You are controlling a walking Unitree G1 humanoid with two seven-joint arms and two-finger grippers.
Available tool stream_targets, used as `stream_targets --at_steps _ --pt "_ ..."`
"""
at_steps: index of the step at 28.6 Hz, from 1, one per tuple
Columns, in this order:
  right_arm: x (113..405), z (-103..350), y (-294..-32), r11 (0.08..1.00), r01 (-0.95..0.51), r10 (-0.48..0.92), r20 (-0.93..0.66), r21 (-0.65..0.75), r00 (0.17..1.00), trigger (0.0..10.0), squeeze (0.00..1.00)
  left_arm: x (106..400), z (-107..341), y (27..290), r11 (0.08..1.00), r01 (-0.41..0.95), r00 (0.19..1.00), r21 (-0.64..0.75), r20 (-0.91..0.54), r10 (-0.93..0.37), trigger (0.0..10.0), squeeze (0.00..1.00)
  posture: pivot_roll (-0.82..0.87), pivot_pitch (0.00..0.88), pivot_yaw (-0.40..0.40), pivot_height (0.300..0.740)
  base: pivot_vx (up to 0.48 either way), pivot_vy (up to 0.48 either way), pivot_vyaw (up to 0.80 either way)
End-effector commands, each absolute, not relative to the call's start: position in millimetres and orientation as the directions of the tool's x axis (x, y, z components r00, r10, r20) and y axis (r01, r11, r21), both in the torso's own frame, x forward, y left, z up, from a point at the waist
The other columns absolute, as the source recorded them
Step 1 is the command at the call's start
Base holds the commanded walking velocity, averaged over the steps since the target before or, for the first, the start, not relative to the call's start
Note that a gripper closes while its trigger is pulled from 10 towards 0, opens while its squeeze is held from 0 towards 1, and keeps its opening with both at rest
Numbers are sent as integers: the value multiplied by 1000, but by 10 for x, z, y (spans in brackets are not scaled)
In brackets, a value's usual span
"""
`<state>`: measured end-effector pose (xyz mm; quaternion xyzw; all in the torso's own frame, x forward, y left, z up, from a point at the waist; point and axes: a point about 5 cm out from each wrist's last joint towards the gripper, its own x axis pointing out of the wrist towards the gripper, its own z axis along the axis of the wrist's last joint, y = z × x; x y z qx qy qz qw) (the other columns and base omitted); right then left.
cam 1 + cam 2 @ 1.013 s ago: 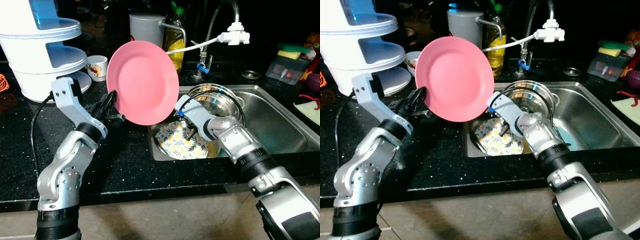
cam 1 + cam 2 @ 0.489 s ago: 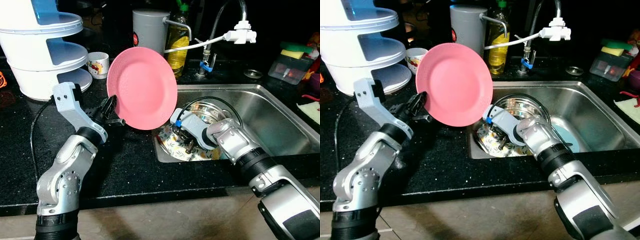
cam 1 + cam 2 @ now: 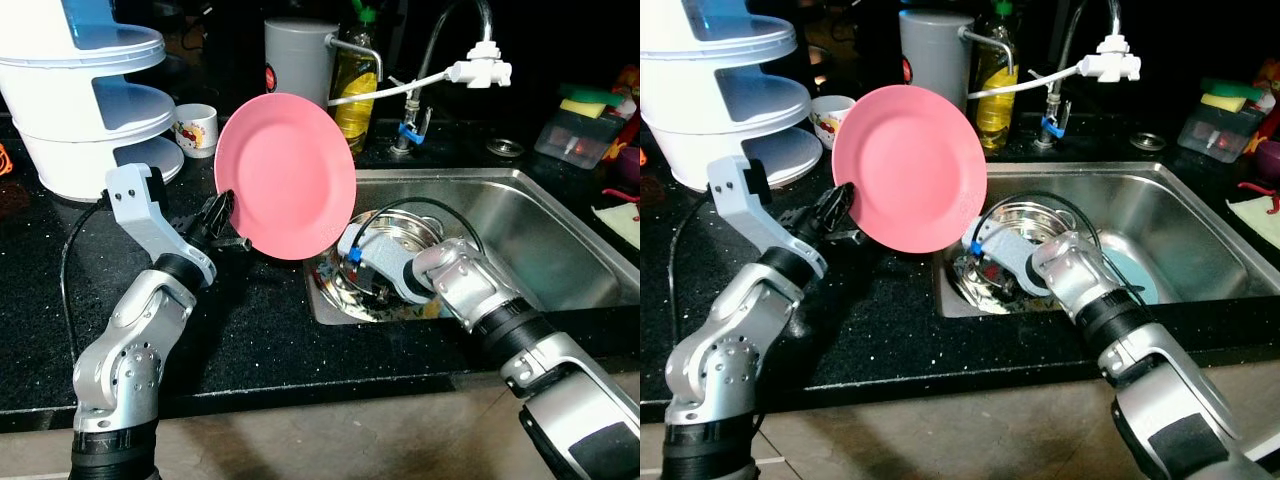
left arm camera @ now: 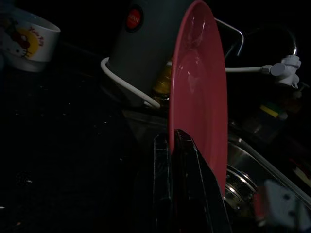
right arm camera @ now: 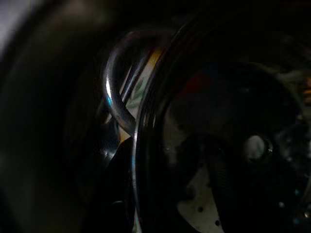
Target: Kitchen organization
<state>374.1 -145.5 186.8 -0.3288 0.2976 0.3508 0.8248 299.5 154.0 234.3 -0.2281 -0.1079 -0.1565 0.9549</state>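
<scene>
1. One pink plate (image 3: 286,176) is up in the air, almost on edge, over the black counter (image 3: 250,320) just left of the sink (image 3: 560,250). The left gripper (image 3: 222,208) has its two fingers pinched narrow on the plate's left rim.
2. The right gripper (image 3: 372,282) is down in the sink's near-left corner, at one shiny steel bowl (image 3: 415,228) with a flowered dish peeking out beneath it. From here I can't tell whether its fingers are apart or together.
3. Along the back edge stand one grey jug (image 3: 300,60), one yellow bottle (image 3: 355,75) and one small white mug (image 3: 195,130). One tap (image 3: 440,60) arches over the basin, with a white hose fitting beside it.
4. One white and blue tiered rack (image 3: 85,90) takes up the far-left corner.
5. The counter between the left arm and the sink's rim lies bare, and a light blue dish lies in the basin just right of the right gripper.
6. A sponge tray (image 3: 585,135) sits at the far right, well apart from both arms.
</scene>
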Motion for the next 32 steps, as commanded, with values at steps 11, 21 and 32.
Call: stream_targets --at_steps 11,21,32 --pt "3520 2096 -1860 565 -788 536 -617 -244 576 10000 0 3003 2391 1518 841 386 913 -380 286 -290 10000 0 -3 0 -73 740 0 0 0" --pt "3374 2073 -1845 539 -806 579 -588 -243 565 10000 0 3031 2400 1499 834 405 906 -374 286 -312 10000 0 -3 0 -63 740 0 0 0" --pt "3523 2395 -1825 687 -693 608 -349 -217 713 10000 0 3011 2350 1452 793 484 873 -370 263 -411 10000 0 -9 0 -56 740 0 0 0"
